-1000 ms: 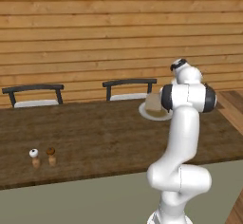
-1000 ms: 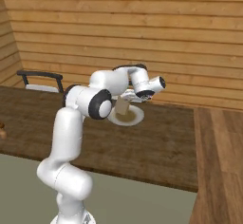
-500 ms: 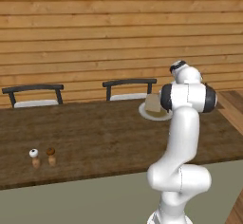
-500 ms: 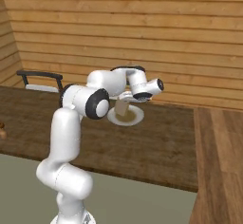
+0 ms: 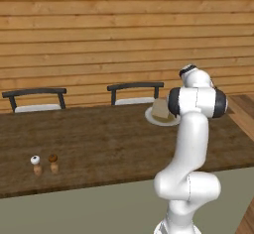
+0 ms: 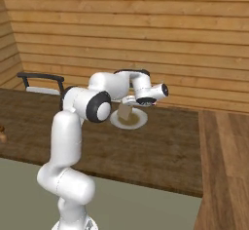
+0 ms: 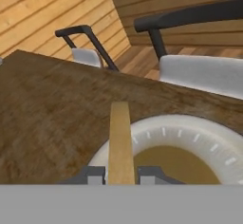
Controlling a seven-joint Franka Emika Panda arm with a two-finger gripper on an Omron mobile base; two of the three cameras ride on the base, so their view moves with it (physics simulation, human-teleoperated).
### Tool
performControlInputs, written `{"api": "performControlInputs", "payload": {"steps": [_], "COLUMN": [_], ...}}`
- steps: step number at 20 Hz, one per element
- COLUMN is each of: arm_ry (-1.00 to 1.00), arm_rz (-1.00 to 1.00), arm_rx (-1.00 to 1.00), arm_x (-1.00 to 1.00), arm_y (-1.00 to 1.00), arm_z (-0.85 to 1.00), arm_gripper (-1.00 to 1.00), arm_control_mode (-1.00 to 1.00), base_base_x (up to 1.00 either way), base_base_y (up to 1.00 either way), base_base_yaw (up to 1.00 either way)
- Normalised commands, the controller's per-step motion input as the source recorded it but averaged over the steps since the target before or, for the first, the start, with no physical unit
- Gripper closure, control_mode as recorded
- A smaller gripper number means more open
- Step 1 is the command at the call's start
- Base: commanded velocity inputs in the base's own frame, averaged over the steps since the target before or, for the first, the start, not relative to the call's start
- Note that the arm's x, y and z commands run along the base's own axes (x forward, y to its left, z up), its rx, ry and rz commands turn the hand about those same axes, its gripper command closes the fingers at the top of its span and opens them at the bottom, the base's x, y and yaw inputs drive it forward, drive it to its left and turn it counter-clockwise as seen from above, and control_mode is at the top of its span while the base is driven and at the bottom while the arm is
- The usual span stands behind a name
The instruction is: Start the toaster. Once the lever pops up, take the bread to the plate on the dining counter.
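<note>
Tan bread (image 7: 120, 142) in pincer (image 7: 121, 174) | over plate (image 7: 199, 135) | chairs (image 7: 199, 42) seemingly behind

The left base view looks forward and down from behind the arm, with the plate (image 5: 159, 119) far across the dark table (image 5: 99, 144) and a plank wall beyond. The right base view faces the same plate (image 6: 129, 121) from the other side, at a similar distance. The hand view sits very close, just above the plate (image 7: 190, 135), looking low across it toward two chairs (image 7: 190, 42).
</note>
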Motion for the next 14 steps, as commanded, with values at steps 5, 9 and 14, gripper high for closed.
{"api": "performControlInputs", "payload": {"steps": [5, 9, 14], "arm_ry": [0.00, 0.00, 0.00], "arm_rz": [-0.12, -0.13, -0.14], "arm_rx": [0.00, 0.00, 0.00], "arm_x": [-0.14, -0.04, -0.13], "arm_y": [0.00, 0.00, 0.00], "arm_z": [-0.07, -0.15, -0.27], "arm_gripper": [1.00, 1.00, 1.00], "arm_control_mode": [-1.00, -1.00, -1.00], "base_base_x": [0.00, 0.00, 0.00], "base_base_y": [0.00, 0.00, 0.00], "base_base_yaw": [0.00, 0.00, 0.00]}}
